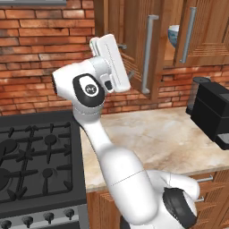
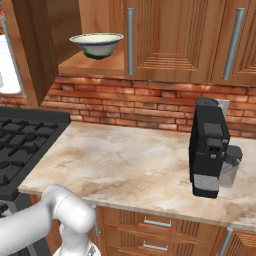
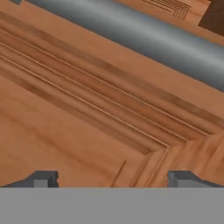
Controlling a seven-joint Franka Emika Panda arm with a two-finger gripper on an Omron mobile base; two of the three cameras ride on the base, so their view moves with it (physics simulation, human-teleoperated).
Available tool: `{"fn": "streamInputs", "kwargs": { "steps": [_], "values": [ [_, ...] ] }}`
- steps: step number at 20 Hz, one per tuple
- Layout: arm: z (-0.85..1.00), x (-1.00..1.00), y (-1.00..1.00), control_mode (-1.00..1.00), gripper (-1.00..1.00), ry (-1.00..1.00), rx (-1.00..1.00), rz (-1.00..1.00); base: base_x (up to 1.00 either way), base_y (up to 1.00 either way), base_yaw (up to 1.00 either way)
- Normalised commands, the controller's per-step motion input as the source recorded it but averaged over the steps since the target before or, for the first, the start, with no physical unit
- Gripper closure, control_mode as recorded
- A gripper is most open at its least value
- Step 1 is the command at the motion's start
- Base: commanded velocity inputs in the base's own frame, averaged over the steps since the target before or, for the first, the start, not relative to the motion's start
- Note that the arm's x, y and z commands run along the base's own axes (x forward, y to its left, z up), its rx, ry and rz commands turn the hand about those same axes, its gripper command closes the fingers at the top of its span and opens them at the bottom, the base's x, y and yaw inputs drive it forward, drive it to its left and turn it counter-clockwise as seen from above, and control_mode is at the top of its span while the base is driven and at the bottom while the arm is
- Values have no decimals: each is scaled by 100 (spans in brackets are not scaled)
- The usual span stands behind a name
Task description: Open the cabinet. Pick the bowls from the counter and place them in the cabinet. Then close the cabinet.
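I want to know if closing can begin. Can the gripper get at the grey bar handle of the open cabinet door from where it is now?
Probably yes. The gripper is open, close against the door panel, with the handle just beyond its fingertips and nothing between.

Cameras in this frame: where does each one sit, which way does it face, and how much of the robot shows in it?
Left base view: behind-left of the arm, facing the brick wall, stove and counter; the white arm rises to the cabinet.
Right base view: behind-right, facing the counter, coffee machine and a bowl on the cabinet shelf; an arm link at lower left.
Hand view: up close on a cabinet door panel and its handle; the open gripper below.
Both base views share counter, stove, bowl, coffee machine.
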Motion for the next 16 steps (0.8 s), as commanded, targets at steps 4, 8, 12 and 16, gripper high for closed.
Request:
{"fn": "streamInputs", "kwargs": {
  "steps": [4, 8, 12, 16],
  "values": [
    [-1, 43, -96, -100, -100, -2, 19, -2, 0, 0, 0],
    [-21, 28, -100, -100, -100, -12, 27, 8, 0, 0, 0],
    [-52, 32, -100, -100, -100, -20, 38, 32, 0, 0, 0],
    [-100, 97, -46, -100, -100, -32, 25, 50, 0, 0, 0]
  ]
}}
